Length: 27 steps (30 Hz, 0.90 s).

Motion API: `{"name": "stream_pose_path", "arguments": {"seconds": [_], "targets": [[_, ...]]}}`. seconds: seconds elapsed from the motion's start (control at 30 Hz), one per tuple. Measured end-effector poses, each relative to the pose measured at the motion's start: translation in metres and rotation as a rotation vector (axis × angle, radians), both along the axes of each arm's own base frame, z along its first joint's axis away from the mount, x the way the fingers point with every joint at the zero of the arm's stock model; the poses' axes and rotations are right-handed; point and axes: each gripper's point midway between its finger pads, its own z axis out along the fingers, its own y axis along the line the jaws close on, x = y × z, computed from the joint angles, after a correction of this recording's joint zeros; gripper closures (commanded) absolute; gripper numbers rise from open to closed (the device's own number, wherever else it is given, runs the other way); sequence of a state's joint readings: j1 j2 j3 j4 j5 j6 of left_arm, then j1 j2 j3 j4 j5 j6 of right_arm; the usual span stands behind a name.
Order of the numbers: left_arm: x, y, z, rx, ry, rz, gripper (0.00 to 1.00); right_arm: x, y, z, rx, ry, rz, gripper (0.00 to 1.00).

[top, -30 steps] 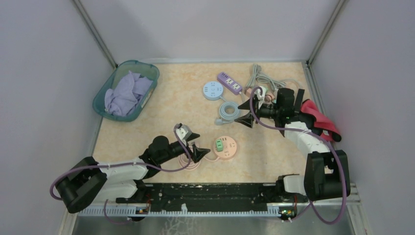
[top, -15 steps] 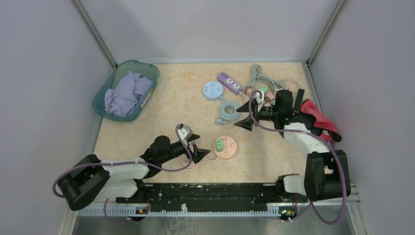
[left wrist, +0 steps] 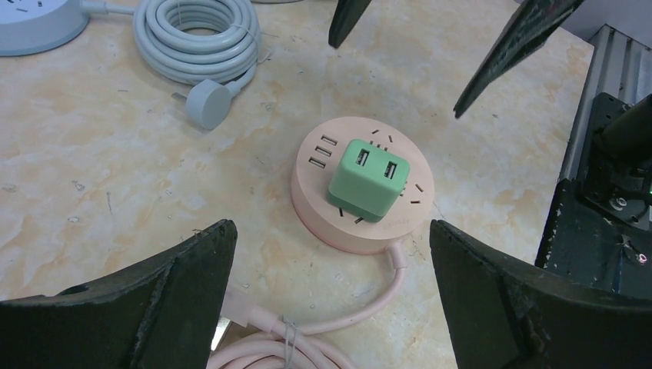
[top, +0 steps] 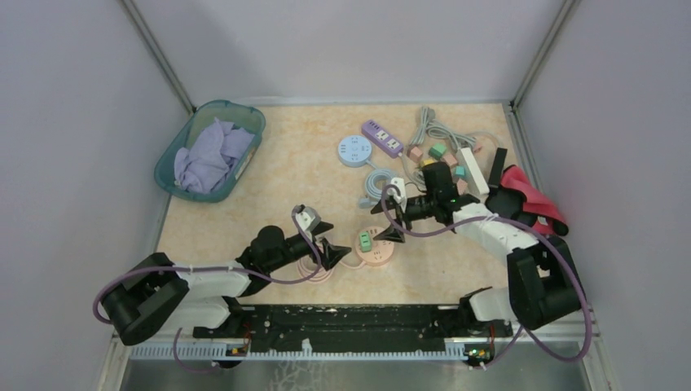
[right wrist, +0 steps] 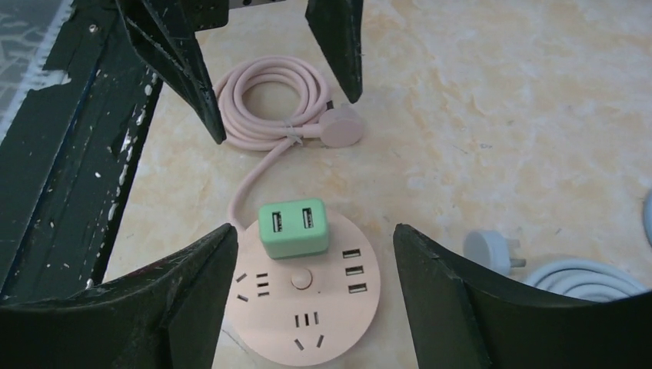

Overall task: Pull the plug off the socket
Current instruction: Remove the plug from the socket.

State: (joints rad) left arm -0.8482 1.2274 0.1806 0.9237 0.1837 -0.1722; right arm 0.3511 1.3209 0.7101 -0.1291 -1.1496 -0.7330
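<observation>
Plug (top: 366, 241) just ahead of right gripper (top: 386, 221)

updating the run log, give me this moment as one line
phase: approach | green plug seated in pink socket | left gripper open, beside socket | right gripper open over plug, not touching

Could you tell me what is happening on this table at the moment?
The right robot arm is closing in on a round pink socket with a green plug seated in it. The left gripper is open just to the socket's left, above the coiled pink cord. The right gripper hovers open at the socket's far side. Neither touches the plug, which is not yet pulled out.
</observation>
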Motion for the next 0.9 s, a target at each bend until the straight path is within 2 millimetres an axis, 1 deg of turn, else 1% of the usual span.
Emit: {"name": "stream_pose_path", "arguments": {"seconds": [0.07, 0.1, 0.3, 0.33, 0.37, 0.5, 0.6, 0.67, 0.73, 0.8, 0.9], "targets": [[0.0, 0.0, 0.0, -0.003, -0.003, 0.001, 0.0, -0.007, 0.006, -0.01, -0.038, -0.006, 0.028, 0.1], [0.0, 0.001, 0.0, -0.004, -0.004, 0.002, 0.0, -0.01, 0.009, -0.014, -0.057, -0.008, 0.042, 0.07], [-0.001, 0.004, -0.006, 0.002, -0.001, 0.009, 0.0, -0.02, 0.025, -0.042, -0.173, -0.012, 0.091, 0.06], [-0.002, 0.005, -0.008, 0.004, 0.001, 0.01, 0.0, -0.019, 0.027, -0.048, -0.201, -0.019, 0.089, 0.08], [-0.002, 0.006, -0.008, 0.005, 0.002, 0.011, 0.0, -0.019, 0.028, -0.049, -0.208, -0.021, 0.088, 0.11], [-0.002, 0.006, -0.009, 0.004, 0.001, 0.011, 0.0, -0.017, 0.029, -0.063, -0.279, -0.045, 0.075, 0.29], [-0.002, 0.007, -0.008, -0.002, -0.004, 0.011, 0.0, -0.017, 0.032, -0.068, -0.318, -0.07, 0.083, 0.47], [-0.003, 0.007, -0.008, -0.003, -0.004, 0.012, 0.0, -0.017, 0.035, -0.069, -0.336, -0.087, 0.094, 0.63], [-0.003, 0.008, -0.008, -0.007, -0.003, 0.012, 0.0, -0.017, 0.037, -0.07, -0.345, -0.094, 0.105, 0.76], [-0.003, 0.007, -0.007, -0.019, 0.0, 0.013, 0.0, -0.016, 0.036, -0.069, -0.355, -0.096, 0.102, 0.87], [-0.003, 0.006, -0.005, -0.042, 0.014, 0.016, 0.0, -0.015, 0.035, -0.069, -0.367, -0.1, 0.101, 1.0]]}}
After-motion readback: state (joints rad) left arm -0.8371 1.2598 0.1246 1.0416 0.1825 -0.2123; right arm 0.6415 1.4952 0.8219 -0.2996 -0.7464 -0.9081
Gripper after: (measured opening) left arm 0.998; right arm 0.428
